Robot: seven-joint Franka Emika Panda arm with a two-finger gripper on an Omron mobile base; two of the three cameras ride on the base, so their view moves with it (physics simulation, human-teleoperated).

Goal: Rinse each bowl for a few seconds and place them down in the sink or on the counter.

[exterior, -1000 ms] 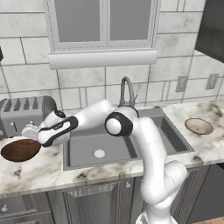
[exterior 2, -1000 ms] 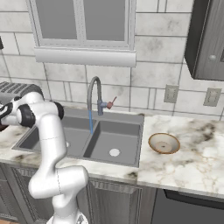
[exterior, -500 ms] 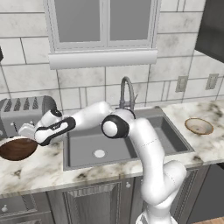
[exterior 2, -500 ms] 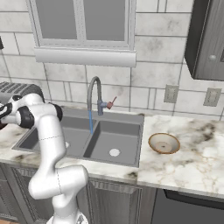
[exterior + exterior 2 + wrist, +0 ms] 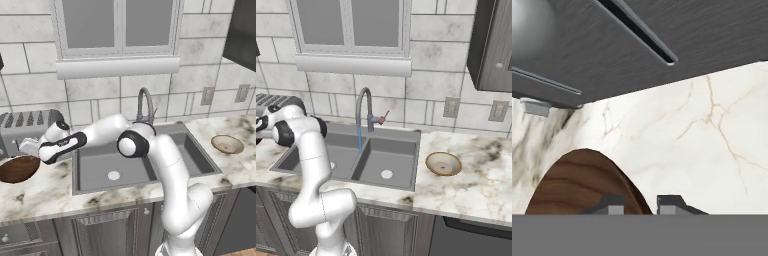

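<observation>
The dark brown wood-grain bowl (image 5: 19, 168) rests on the counter (image 5: 50, 190) left of the sink (image 5: 95, 172), in front of the toaster. My gripper (image 5: 26, 149) reaches far left over its near rim. In the hand view the bowl (image 5: 577, 187) fills the lower left and its rim runs between my fingertips (image 5: 615, 205), one inside and one outside; the gripper (image 5: 641, 206) is shut on that rim. The pale tan bowl (image 5: 227, 144) (image 5: 443, 163) stands alone on the counter right of the sink (image 5: 401, 150).
A silver toaster (image 5: 31, 129) stands just behind the brown bowl; its dark side is close beside the hand. Water runs from the gooseneck tap (image 5: 363, 106) into the left basin. A window sill and tiled wall back the counter.
The arm stretched slightly further left toward the brown bowl and the fingers drew closer together. The bowl has shifted left and tilted with the gripper.
</observation>
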